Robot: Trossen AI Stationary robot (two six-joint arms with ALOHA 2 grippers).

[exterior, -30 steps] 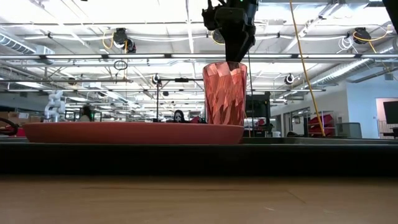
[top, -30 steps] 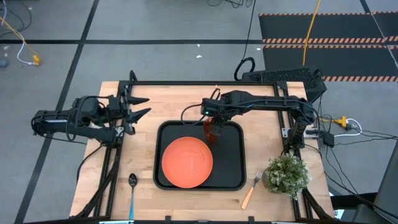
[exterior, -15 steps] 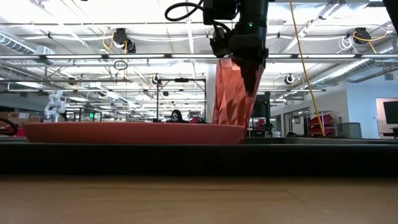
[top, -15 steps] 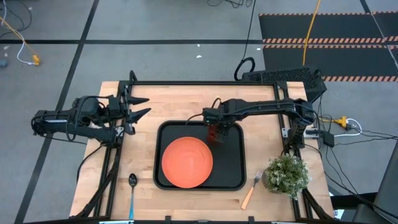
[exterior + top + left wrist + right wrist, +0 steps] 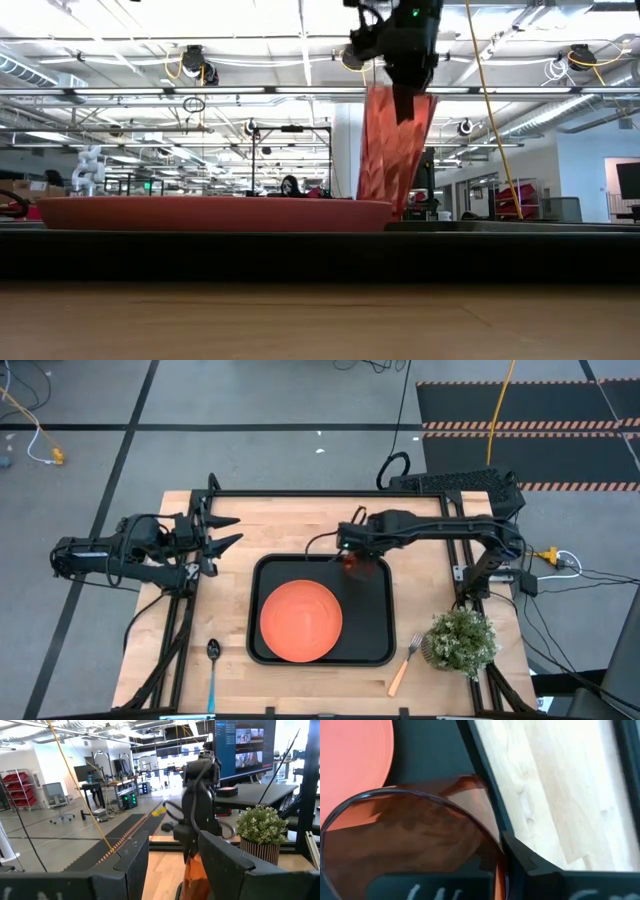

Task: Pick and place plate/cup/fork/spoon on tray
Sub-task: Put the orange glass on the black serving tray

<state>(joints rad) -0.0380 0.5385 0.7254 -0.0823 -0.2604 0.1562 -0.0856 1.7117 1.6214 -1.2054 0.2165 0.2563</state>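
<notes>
The pale wooden table (image 5: 290,525) carries a large black rectangular tray (image 5: 375,630) with a raised rim and rounded corners. In the tray lies the round flat orange plate (image 5: 301,620), filling its left part, and at the tray's far edge, just right of the plate, is the small translucent orange ribbed cup (image 5: 392,150). The low view shows the cup tilted, its rim leaning to the right. The right gripper (image 5: 352,553) is above it with its fingers pinched together on the cup's rim; the right wrist view shows the cup's mouth close to the tray's rim. A second ago the cup stood upright beside the plate with the gripper over it; since then it has tipped and shifted to the right. The left gripper (image 5: 222,532) hovers over the table's far left, fingers spread, holding nothing, unchanged. A potted green plant (image 5: 461,638) stands at the near right. The tan-handled metal fork (image 5: 404,665) lies beside it off the tray, and the blue-handled spoon (image 5: 212,672) lies at the near left.
</notes>
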